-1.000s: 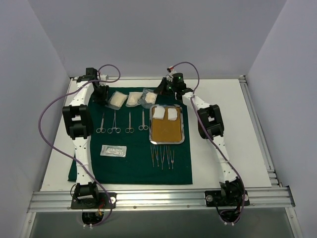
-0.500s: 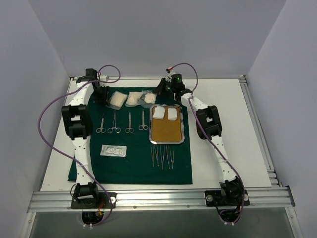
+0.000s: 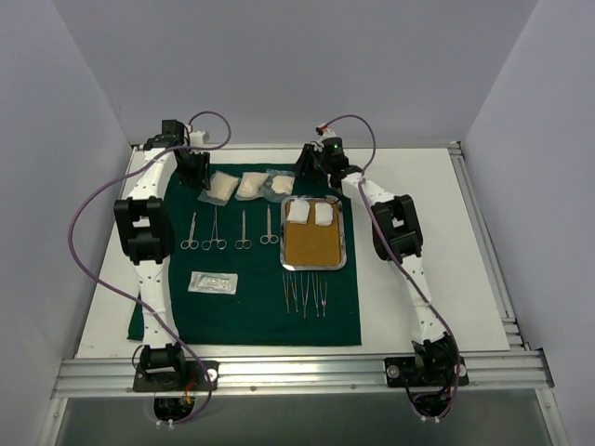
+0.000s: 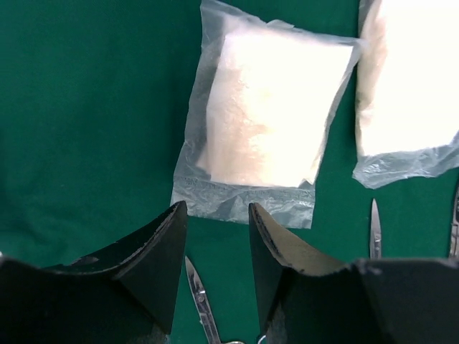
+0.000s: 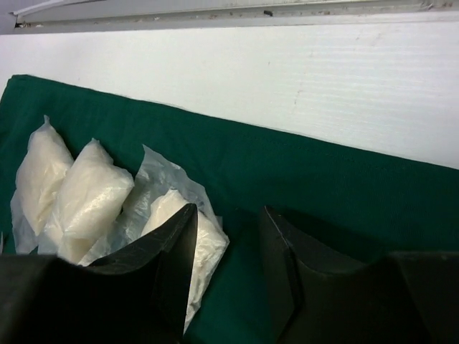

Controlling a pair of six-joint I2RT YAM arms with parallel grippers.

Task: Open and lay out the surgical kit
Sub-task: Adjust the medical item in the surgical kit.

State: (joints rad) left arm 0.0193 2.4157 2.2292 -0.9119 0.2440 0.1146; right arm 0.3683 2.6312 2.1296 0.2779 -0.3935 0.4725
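White table (image 3: 409,186) is covered by a dark green cloth (image 3: 251,316). The fingers of the right gripper (image 5: 228,211) have just been spread, and a clear packet of white gauze (image 5: 163,201) is left just beside them. The fingers of the left gripper (image 4: 215,208) are apart and empty. Laying out seems nearly done.

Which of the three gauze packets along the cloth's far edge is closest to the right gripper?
The rightmost packet, by the steel tray; the right gripper hangs beside it, the other two lie farther left.
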